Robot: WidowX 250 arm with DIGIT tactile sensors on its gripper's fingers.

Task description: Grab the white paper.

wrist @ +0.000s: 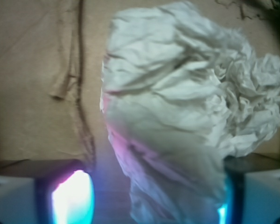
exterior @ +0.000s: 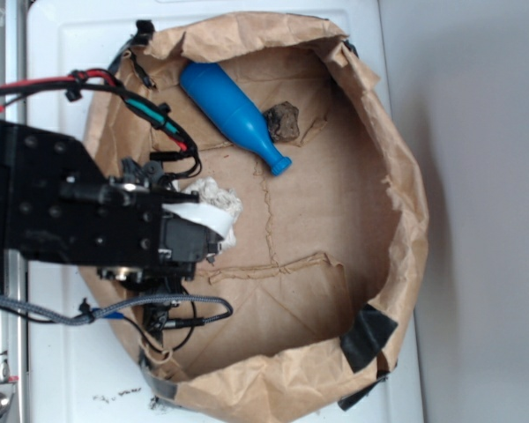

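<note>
The arm (exterior: 62,207) is boxy matte black, studded with small screws. Red, black and teal cables (exterior: 132,101) run along it, plus a braided grey cable (exterior: 88,310). The gripper (exterior: 213,227) carries a smooth white band.

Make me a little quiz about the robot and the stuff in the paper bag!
1. True or false: the blue bottle lies on its side.
2. What sits between the gripper fingers: A) the white paper, B) the dark lump?
3. Fill in: everything sits inside a brown ____.

Key: 1 true; 2 A; 3 bag. The gripper has not yet closed on the paper.
</note>
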